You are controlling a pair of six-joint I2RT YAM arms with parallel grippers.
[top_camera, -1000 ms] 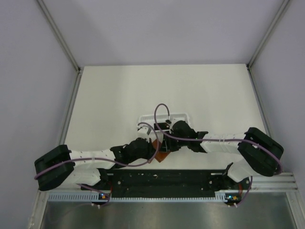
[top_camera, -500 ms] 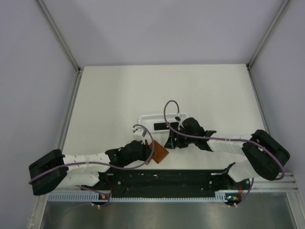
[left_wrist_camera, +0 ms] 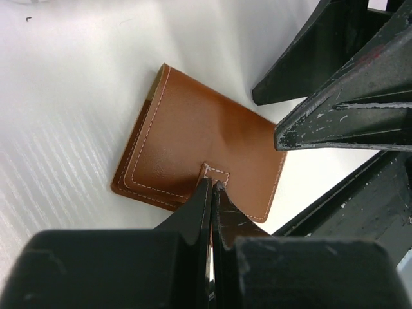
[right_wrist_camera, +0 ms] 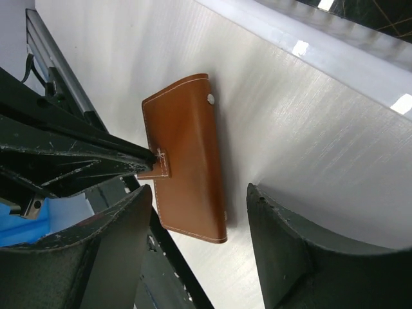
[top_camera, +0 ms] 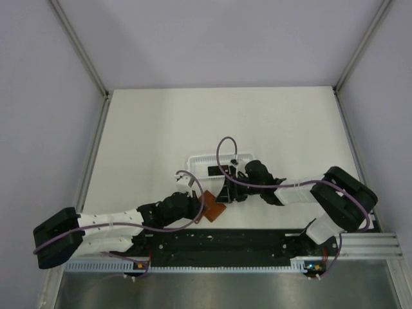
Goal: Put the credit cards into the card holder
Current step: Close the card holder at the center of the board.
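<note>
The card holder (top_camera: 215, 207) is a brown leather wallet, folded shut, near the table's front edge. In the left wrist view my left gripper (left_wrist_camera: 212, 185) is shut on the small clasp tab (left_wrist_camera: 217, 174) at the card holder's (left_wrist_camera: 193, 145) near edge. My right gripper (right_wrist_camera: 199, 190) stands open just above the card holder (right_wrist_camera: 183, 141), with nothing between its fingers (right_wrist_camera: 270, 219). A black credit card (top_camera: 211, 171) lies in the white basket behind. Both grippers, left (top_camera: 201, 205) and right (top_camera: 225, 193), meet over the holder in the top view.
The white slotted basket (top_camera: 222, 158) stands just behind the grippers. A black rail (top_camera: 219, 241) runs along the table's near edge, close to the holder. The right arm's purple cable (top_camera: 225, 151) loops over the basket.
My right gripper has opened and drawn back a little off the card holder, which now shows more. The left arm has shifted leftward, still pinching the tab.
</note>
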